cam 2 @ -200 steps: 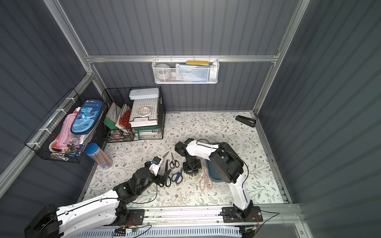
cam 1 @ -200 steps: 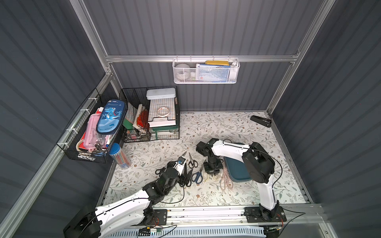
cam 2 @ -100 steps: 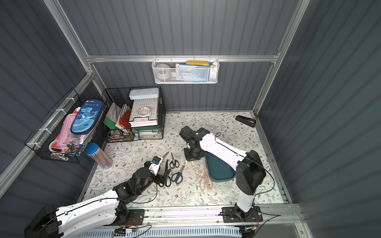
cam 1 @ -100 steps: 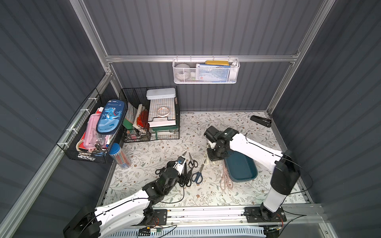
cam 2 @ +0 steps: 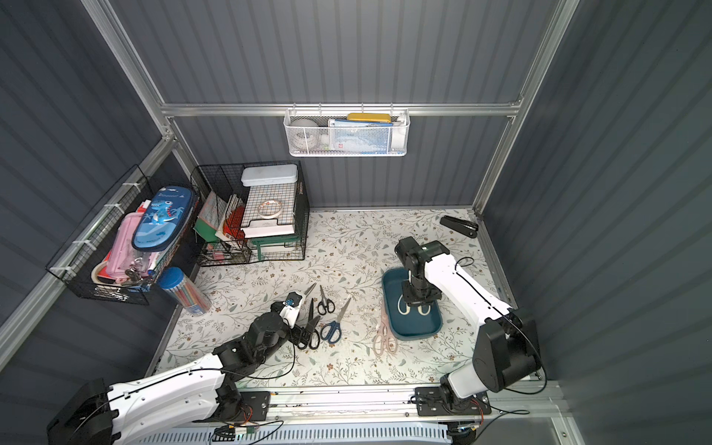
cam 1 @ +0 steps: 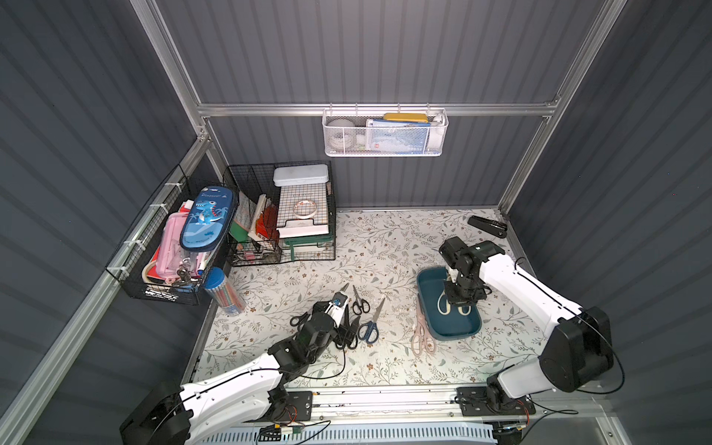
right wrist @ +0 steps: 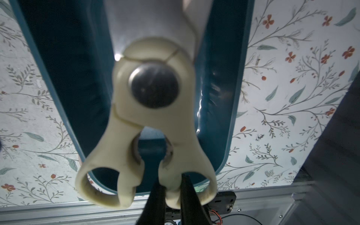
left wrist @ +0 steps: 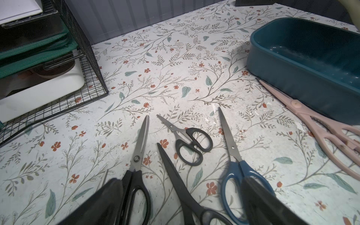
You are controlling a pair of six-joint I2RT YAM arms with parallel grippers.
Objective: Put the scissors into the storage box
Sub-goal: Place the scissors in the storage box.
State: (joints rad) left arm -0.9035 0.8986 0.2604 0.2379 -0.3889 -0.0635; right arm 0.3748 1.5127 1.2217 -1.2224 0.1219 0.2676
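Right wrist view, closest in: the right gripper (right wrist: 171, 189) has its two black fingers (right wrist: 188, 196) pinching one handle loop of the cream kitchen shears (right wrist: 152, 116), and the other loop hangs free alongside. Past the fingers comes the big round pivot, then the blades running away out of focus. Here's what matters: the shears' long axis lines up with the length of the teal storage box (right wrist: 216, 101) beneath. Handles sit at the near end, blades aim at the far end, and it all falls inside the rim. Whether they touch the box floor, I can't tell. My read is that a release straight down should land them inside.

Out to a top view: the box sits on the right arm's side. The pink kitchen shears (cam 1: 422, 337) lie on the table (cam 1: 385, 246) just outside its long wall, parallel to it. Further over, the left gripper (cam 1: 343, 319) hovers with fingers spread wide, holding nothing, above the black-handled cluster. The blue-handled scissors (cam 1: 369, 329) and small black-handled scissors (cam 1: 360, 304) lie just beside it, blades pointing away from the robot. That arm is the nearer one for those.
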